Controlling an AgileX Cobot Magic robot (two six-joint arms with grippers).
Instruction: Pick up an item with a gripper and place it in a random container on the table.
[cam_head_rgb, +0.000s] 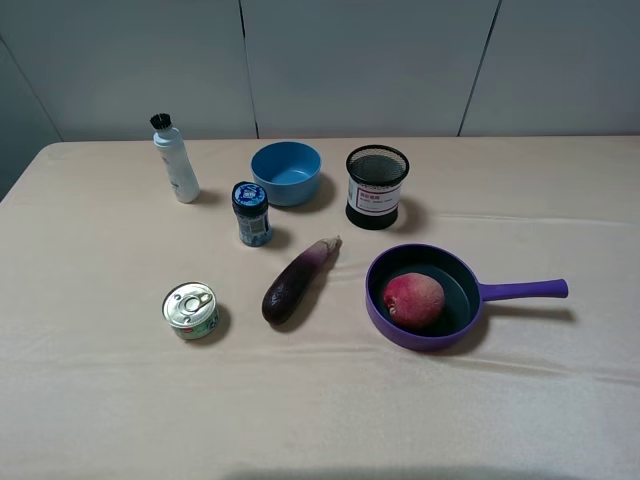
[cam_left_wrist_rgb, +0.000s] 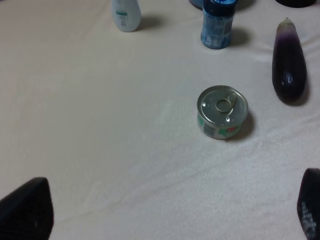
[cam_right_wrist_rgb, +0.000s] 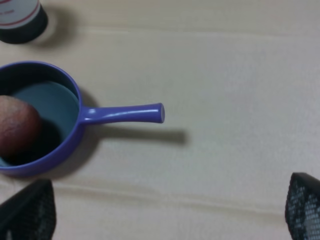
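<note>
Left gripper (cam_left_wrist_rgb: 165, 210): jaws spread wide, empty, hanging over bare desk (cam_head_rgb: 100, 400) short of the tin can (cam_left_wrist_rgb: 222, 112).

Peach (cam_head_rgb: 413, 300) sits inside the purple pan (cam_head_rgb: 400, 335), toward its left wall. You'd likely find it light, firm, smooth — take it across the widest part.

Right gripper (cam_right_wrist_rgb: 165, 210): jaws fully apart, holding nothing, beside the pan's handle (cam_right_wrist_rgb: 122, 114).
</note>
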